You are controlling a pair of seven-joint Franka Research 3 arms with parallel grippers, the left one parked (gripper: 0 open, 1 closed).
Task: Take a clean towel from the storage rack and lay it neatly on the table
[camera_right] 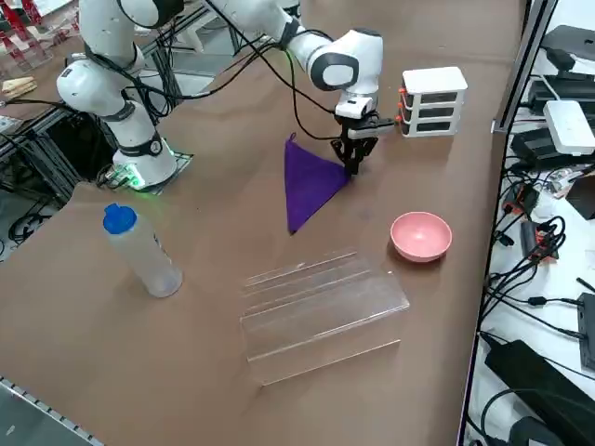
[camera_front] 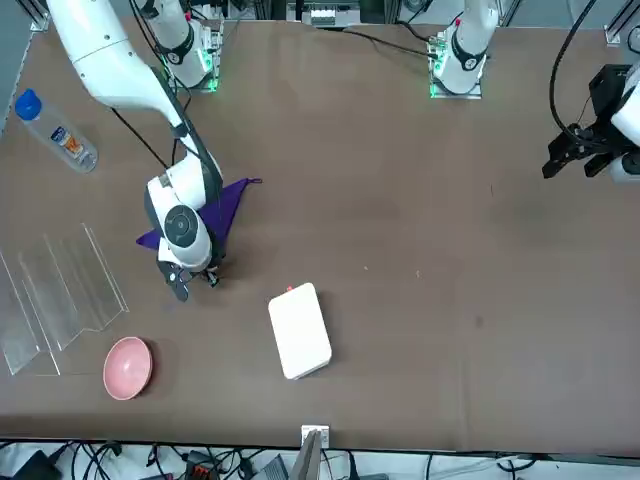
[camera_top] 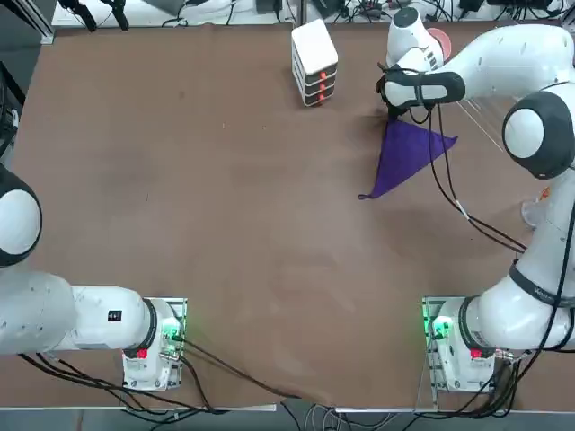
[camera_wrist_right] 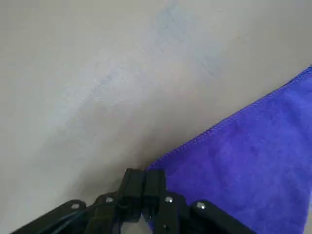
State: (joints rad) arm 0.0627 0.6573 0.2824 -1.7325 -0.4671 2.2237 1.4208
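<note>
The purple towel (camera_top: 406, 157) lies on the brown table (camera_top: 225, 180) as a flat triangle, with one corner drawn up toward my right gripper (camera_top: 393, 113). The gripper (camera_right: 353, 158) stands low over the table at that corner, its fingers pointing down. Seen from the wrist, the black fingertips (camera_wrist_right: 134, 181) are pressed together with the towel (camera_wrist_right: 253, 161) edge running right into them, so the gripper (camera_wrist_right: 145, 178) is shut on the towel's corner. The clear storage rack (camera_right: 316, 307) stands apart with nothing on its bars, toward the table's right edge.
A pink bowl (camera_right: 421, 235) sits between the rack and the white stacked box (camera_right: 433, 100), close beside my gripper. Farther out, beyond the rack (camera_front: 60, 290), a plastic bottle with a blue cap (camera_front: 57, 132) lies on the table.
</note>
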